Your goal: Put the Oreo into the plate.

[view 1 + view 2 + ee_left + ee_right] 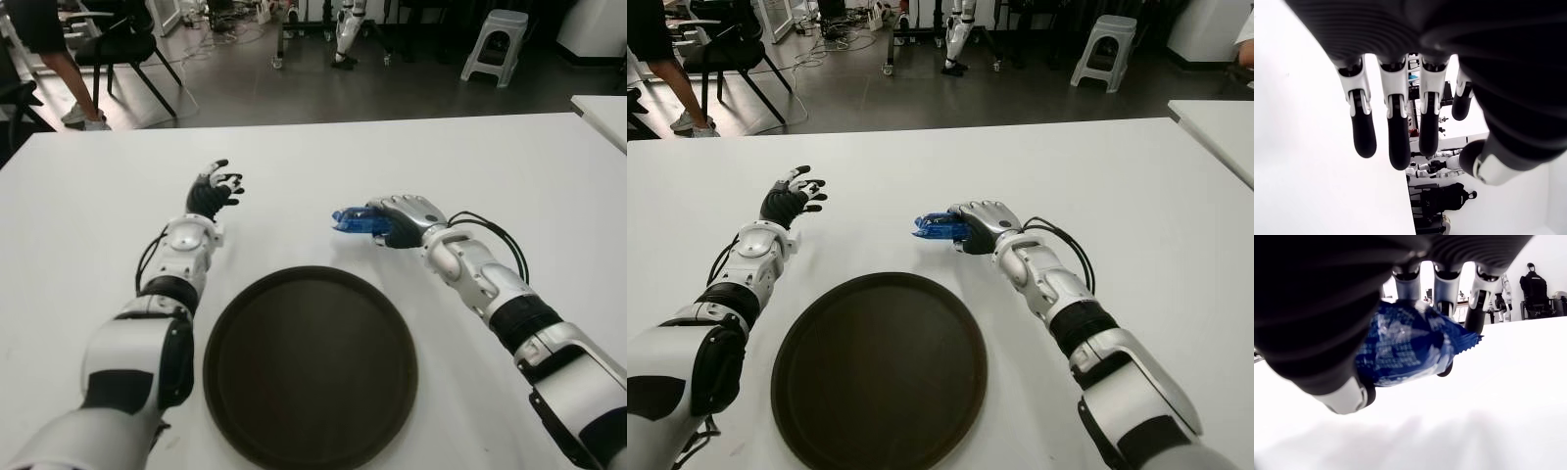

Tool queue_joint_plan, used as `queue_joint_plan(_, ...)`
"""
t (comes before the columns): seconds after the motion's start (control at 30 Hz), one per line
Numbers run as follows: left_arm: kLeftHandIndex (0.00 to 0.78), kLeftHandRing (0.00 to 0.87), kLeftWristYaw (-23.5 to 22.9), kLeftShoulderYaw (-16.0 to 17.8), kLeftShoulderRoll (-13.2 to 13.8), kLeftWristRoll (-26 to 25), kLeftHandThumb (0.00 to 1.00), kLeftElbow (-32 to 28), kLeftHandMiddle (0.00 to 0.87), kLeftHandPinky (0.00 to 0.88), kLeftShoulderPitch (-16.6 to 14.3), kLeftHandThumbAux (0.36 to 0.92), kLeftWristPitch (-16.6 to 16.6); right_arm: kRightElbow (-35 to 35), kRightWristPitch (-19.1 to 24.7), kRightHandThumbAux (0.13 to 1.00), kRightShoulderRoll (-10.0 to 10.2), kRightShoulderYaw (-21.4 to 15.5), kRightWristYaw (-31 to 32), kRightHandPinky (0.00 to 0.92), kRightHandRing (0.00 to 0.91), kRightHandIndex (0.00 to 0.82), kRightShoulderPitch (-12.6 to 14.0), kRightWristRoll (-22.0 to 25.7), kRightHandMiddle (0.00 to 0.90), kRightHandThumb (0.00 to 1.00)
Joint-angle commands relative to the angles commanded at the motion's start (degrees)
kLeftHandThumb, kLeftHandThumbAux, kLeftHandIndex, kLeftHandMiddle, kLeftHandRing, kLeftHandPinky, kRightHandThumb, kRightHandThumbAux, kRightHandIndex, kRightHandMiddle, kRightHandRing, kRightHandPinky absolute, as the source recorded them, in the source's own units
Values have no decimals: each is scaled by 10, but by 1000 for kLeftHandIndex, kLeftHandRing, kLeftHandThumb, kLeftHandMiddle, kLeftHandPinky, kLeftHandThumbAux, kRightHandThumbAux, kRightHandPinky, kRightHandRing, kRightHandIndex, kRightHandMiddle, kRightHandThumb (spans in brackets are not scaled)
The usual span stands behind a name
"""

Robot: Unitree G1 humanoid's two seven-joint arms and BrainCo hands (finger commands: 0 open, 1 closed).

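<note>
The right hand point(397, 221) clasps the blue Oreo point(355, 221) packet just beyond the dark plate point(311, 364); the left hand point(213, 193), fingers loosely spread, holds nothing.

Beyond the far edge of the white table point(392, 157) you have a grey floor point(235, 93) strewn with cables point(211, 44). A black chair point(127, 44) stands at the far left beside a person's legs point(69, 83). A pale plastic stool point(495, 44) sits far right, and a second white table point(602, 113) shows at the right edge.
</note>
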Motion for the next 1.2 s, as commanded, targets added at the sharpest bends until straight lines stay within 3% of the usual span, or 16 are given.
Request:
queue_joint_plan(0.23,145,335,-4,2,0,-3,542,0,291,348,-1,650,2,7,2,677,6,-7,-16,681,742,401,-1,2,507,848)
queue_joint_plan(0.5,143,338,-4,0,2,-1,537,1,291,360,-1,655,6,40,-10,675,9,-42,-47,786,794,403,-40,22,522,850)
queue_joint_plan(0.83,139,331,-8,3,6,-4,537,1,288,359,0,669,3,23,-29,678,16,-79,-93,813,822,401,-51,47,518,850)
queue_joint_plan(0.9,143,332,-11,4,6,-5,544,1,290,364,1,674,2,-3,-22,679,18,-86,-87,808,818,400,-53,54,516,850)
queue_joint_plan(1.07,148,350,-13,6,8,-6,546,1,303,376,0,686,1,-149,8,681,22,-108,-73,798,800,401,-8,66,505,848)
queue_joint_plan(1.2,150,363,-13,5,11,-4,541,2,311,381,-1,678,4,-196,18,681,24,-111,-73,792,789,402,8,62,502,849)
